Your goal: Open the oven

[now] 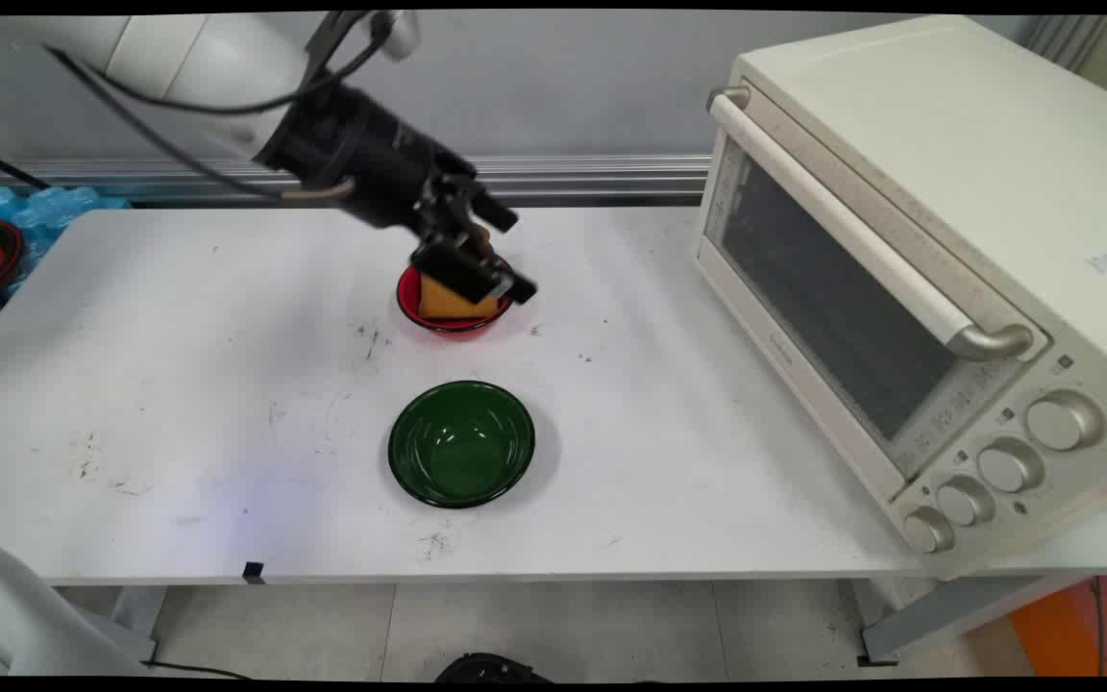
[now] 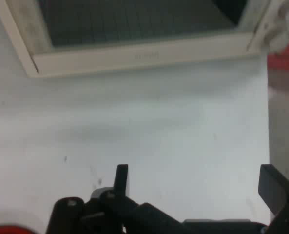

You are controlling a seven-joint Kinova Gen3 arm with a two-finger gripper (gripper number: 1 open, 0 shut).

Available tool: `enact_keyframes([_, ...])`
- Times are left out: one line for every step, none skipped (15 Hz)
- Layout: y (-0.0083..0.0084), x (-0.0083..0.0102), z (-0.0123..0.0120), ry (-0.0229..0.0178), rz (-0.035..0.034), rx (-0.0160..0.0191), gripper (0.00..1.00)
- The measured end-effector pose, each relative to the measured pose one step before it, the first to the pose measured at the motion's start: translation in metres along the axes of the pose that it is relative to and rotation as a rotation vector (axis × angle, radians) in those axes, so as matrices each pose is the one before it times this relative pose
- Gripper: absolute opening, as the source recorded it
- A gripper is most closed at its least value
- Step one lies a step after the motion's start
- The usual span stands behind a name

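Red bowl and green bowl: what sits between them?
Only bare, scuffed table between the red bowl and green bowl; main view shows this.

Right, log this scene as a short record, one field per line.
gripper: open, nothing between its fingers in the hand view, over the red bowl
red bowl: far middle of the table, holds a slice of bread
green bowl: empty, nearer the camera than the red bowl, apart from it
toaster oven: right side, door shut
table: white, scuffed
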State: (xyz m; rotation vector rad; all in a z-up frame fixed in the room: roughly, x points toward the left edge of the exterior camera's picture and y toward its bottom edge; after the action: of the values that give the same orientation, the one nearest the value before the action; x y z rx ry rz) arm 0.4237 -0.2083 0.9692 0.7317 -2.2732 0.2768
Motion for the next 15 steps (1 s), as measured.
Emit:
enact_keyframes([0.00091, 0.00706, 0.00067, 0.00824, -0.00923, 0.00185, 1.00])
enact_keyframes([0.00084, 0.00703, 0.00090, 0.00719, -0.00811, 0.00216, 1.00])
enact_keyframes([0.00121, 0.01157, 0.00186, 0.01087, -0.01030, 0.00277, 1.00])
enact_keyframes([0.00104, 0.00902, 0.00201, 0.00633, -0.00603, 0.00143, 1.00])
enact_keyframes([0.00109, 0.00990, 0.00232, 0.00510, -0.00616, 0.00169, 1.00])
enact_keyframes([0.00109, 0.00976, 0.00254, 0.00419, -0.00499, 0.00142, 1.00])
enact_keyframes([0.00085, 0.00872, 0.00219, 0.00461, -0.00357, 0.00177, 1.00])
enact_keyframes([0.00056, 0.00583, 0.00167, 0.00237, -0.00212, 0.00173, 1.00])
enact_keyframes([0.00064, 0.00992, 0.00243, 0.00552, -0.00442, 0.00333, 1.00])
enact_keyframes([0.00058, 0.00968, 0.00281, 0.00359, -0.00308, 0.00440, 1.00])
enact_keyframes([0.00032, 0.00695, 0.00210, 0.00244, -0.00257, 0.00429, 1.00])
enact_keyframes([0.00018, 0.00658, 0.00204, 0.00213, -0.00271, 0.00494, 1.00])
enact_keyframes([0.00029, 0.00764, 0.00256, 0.00258, -0.00322, 0.00536, 1.00])
enact_keyframes([0.00019, 0.00896, 0.00332, 0.00356, -0.00448, 0.00595, 1.00])
enact_keyframes([0.00009, 0.00728, 0.00287, 0.00277, -0.00400, 0.00541, 1.00])
